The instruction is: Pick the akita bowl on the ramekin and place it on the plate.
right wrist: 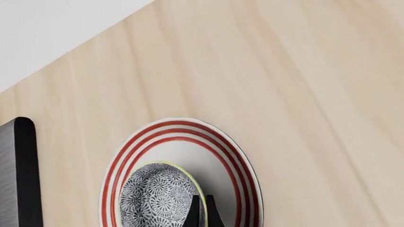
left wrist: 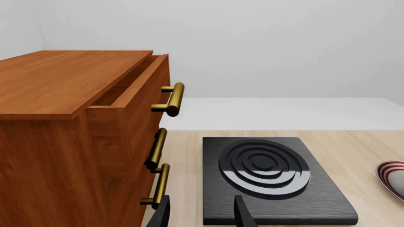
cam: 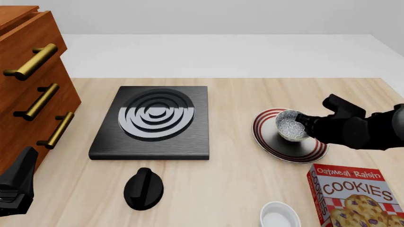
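Nearest to me, at the front edge of the table, sits the ramekin, plain white and with nothing on it, just beside the cookie box; a black knob lies a little to the left. The left gripper hangs low at the near left corner by the wooden drawer cabinet, and in its own wrist view its fingers stand spread with nothing between them, pointing over the black stove plate. Further in, the right gripper reaches in from the right, and the akita bowl is over the middle of the plate; whether it already rests on the plate or hangs just above it I cannot tell. In the right wrist view the fingers are nearly closed, pinching the bowl's rim. I judge this to be the placing step, close to done. What the next move calls for, I think, is a gentle lowering if any gap remains, then spreading the fingers and lifting straight away so the rim is not dragged and the bowl does not tip.
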You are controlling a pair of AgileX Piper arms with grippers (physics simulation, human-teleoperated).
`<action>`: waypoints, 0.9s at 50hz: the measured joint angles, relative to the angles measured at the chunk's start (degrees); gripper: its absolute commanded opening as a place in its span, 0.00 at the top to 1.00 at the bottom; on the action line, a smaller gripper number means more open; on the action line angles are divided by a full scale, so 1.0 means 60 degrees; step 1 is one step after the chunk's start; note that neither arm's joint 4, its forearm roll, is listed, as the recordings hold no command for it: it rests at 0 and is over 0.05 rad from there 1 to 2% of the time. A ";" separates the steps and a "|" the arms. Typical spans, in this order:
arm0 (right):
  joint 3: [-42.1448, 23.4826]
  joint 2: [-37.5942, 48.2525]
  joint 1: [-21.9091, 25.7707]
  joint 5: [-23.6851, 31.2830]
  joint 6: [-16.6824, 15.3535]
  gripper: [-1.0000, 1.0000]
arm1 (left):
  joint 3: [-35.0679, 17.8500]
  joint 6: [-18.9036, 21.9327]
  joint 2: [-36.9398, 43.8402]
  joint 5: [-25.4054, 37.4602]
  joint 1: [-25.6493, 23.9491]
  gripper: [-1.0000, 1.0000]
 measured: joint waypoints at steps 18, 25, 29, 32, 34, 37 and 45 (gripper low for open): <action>0.0366 -0.0153 0.0249 -0.0184 0.0450 0.00 | 0.0000 0.0000 0.0000 0.0000 0.0000 0.00; 0.0548 -0.0682 0.0233 -0.0024 0.0501 0.00 | 0.0000 0.0000 0.0000 0.0000 0.0000 0.00; 0.0619 -0.1232 0.0144 0.0244 0.0446 0.00 | 0.0000 0.0000 0.0000 0.0000 0.0000 0.00; 0.0662 -0.1699 0.0078 0.0491 0.0400 0.00 | 0.0000 0.0000 0.0000 0.0000 0.0000 0.00; 0.0683 -0.2036 0.0037 0.0683 0.0368 0.00 | 0.0000 0.0000 0.0000 0.0000 0.0000 0.00; 0.0708 -0.2500 -0.0012 0.0944 0.0336 0.00 | 0.0000 0.0000 0.0000 0.0000 0.0000 0.00; 0.0785 -0.3672 -0.0077 0.1616 0.0230 0.00 | 0.0000 0.0000 0.0000 0.0000 0.0000 0.00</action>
